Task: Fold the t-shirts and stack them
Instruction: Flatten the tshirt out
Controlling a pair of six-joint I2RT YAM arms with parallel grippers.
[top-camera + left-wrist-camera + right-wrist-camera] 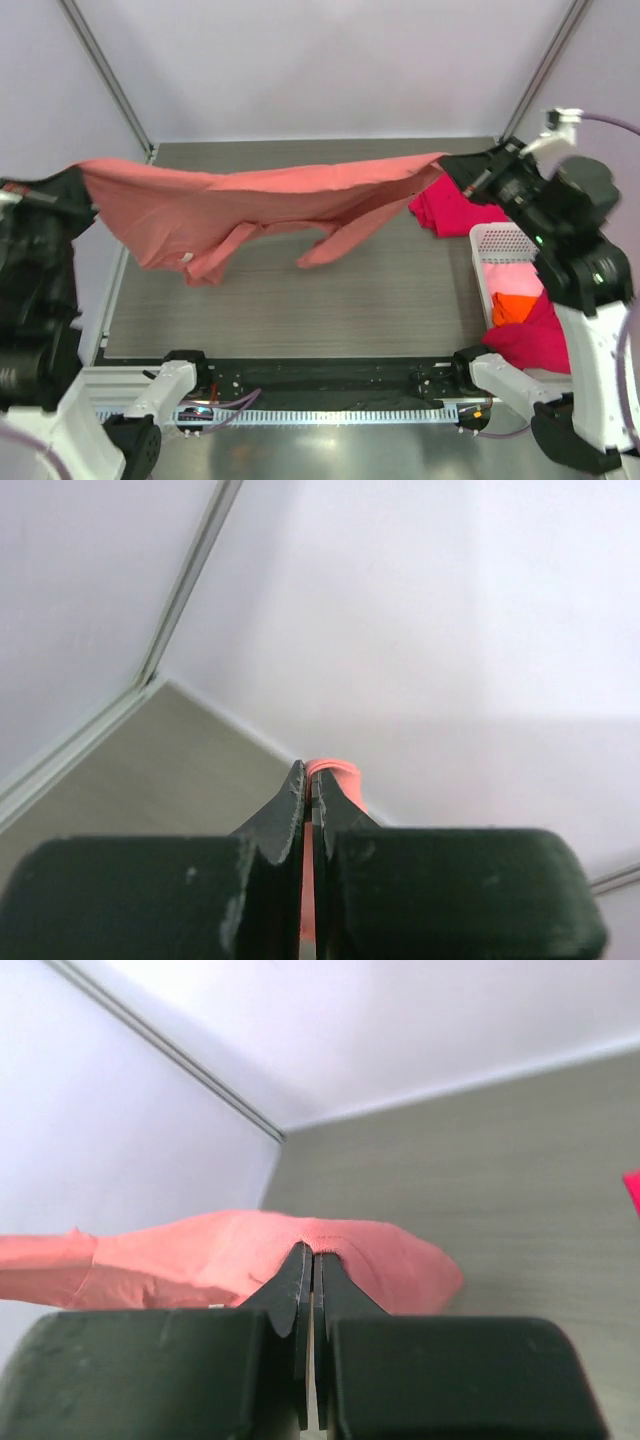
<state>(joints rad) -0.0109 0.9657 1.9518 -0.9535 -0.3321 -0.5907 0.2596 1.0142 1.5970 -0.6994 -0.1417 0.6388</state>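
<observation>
A salmon-pink t-shirt [250, 205] hangs stretched in the air across the table, held at both ends. My left gripper [80, 185] is shut on its left edge; the left wrist view shows a sliver of pink cloth [335, 778] pinched at the left gripper's [309, 778] tips. My right gripper [448, 162] is shut on the right edge; in the right wrist view the cloth [200, 1260] spreads away from the right gripper's [312, 1255] tips. A crimson-red t-shirt [450, 210] lies on the table at the back right. Pink [515, 277], orange [512, 308] and crimson [535, 340] shirts sit in the basket.
A white lattice basket [500, 240] stands at the table's right edge, under my right arm. The grey table [330, 300] lies below the hanging shirt. White walls close in at the back and sides.
</observation>
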